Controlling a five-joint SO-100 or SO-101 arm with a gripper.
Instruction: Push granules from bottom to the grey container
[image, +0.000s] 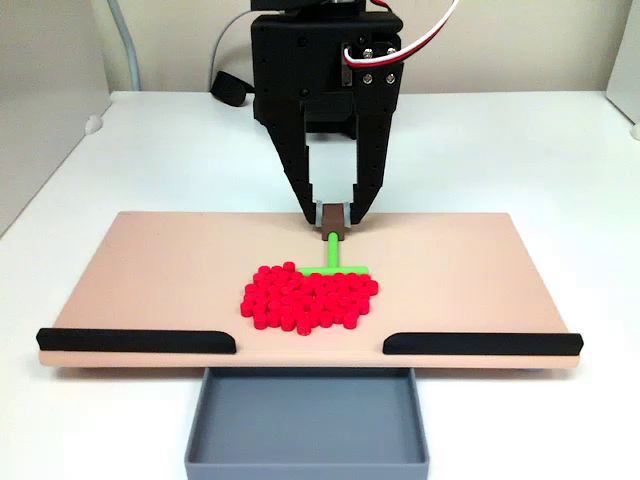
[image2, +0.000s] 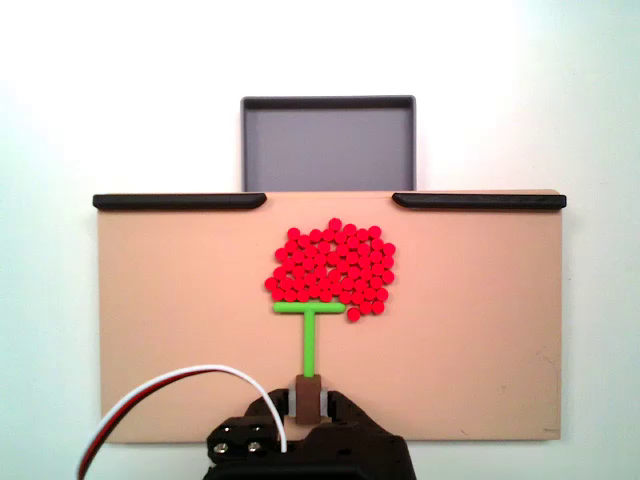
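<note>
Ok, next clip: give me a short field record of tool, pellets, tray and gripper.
gripper: shut on the green pusher by its brown handle end
pellets: red cluster mid-board, against the pusher's crossbar
board: tan, two black strips with a gap between them
tray: grey, empty, beyond that gap
pellets in tray: none

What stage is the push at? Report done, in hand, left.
Done: the gripper holds the green pusher, its crossbar against the granules.
In hand: the cluster sits mid-board, short of the gap between the black strips.
Left: the grey container looks empty; all granules must cross.
</note>
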